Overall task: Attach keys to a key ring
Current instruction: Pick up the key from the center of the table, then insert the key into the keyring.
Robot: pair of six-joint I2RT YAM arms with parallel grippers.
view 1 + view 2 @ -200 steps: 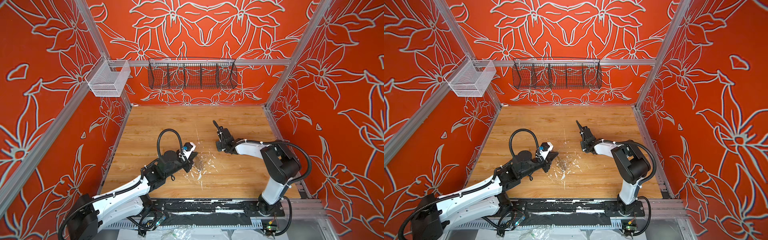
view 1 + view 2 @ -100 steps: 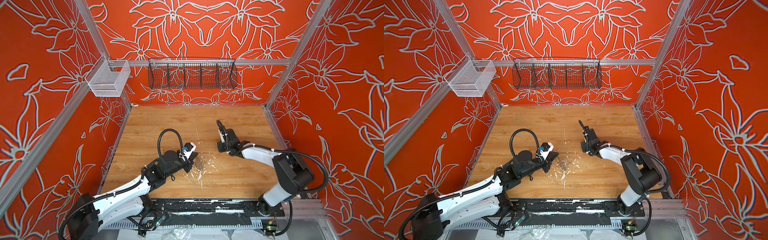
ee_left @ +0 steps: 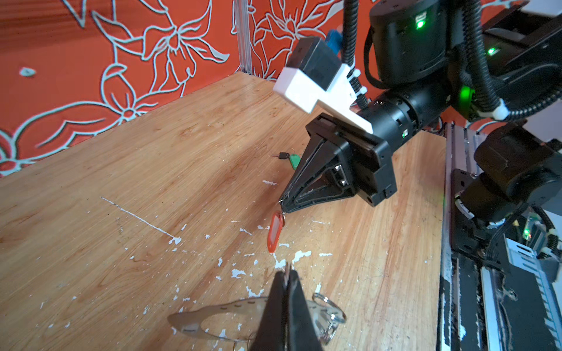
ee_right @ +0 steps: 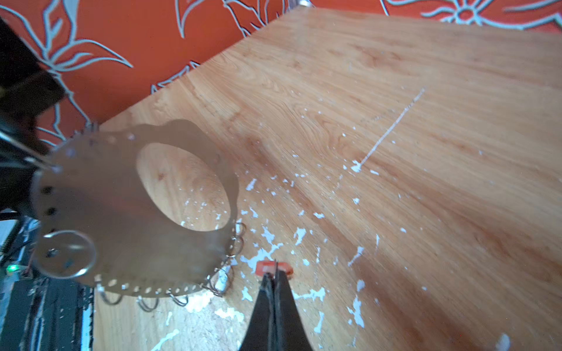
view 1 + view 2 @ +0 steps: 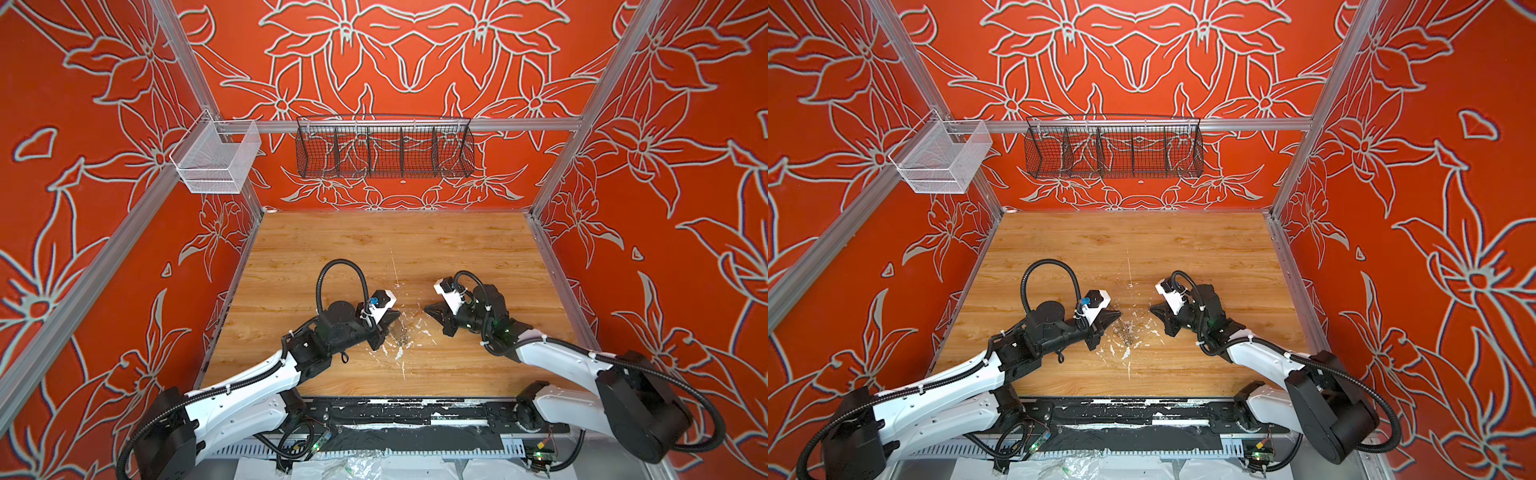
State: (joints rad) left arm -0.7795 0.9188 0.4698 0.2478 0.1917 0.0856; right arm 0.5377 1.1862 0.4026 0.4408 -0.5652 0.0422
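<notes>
Left wrist camera has the best seat. The left fingers are clamped together on the rim of the key ring, and the flat grey hoop sticks out to either side of them with wire split rings hanging off its edge. In the same view, across a short gap, the right fingers are pinched tight too. Off their very tip dangles the orange-red key, its tag hanging down toward the table. Whether its lower end touches the wood, I can't tell. And look farther right, beyond those fingers: the green key lies alone on the table, and only this camera catches it. The right wrist view flips it round. There the right fingers are closed, with the orange-red key end-on just past their tips. The key ring looms big and blurred, near that tag but apart from it, with a row of split rings along its rim. In both top views the arms meet nose to nose at mid-table, left fingers facing right fingers over white paint flecks. In a top view the key ring is only a faint grey glint just by the left fingers, and the tags are too small to make out.
</notes>
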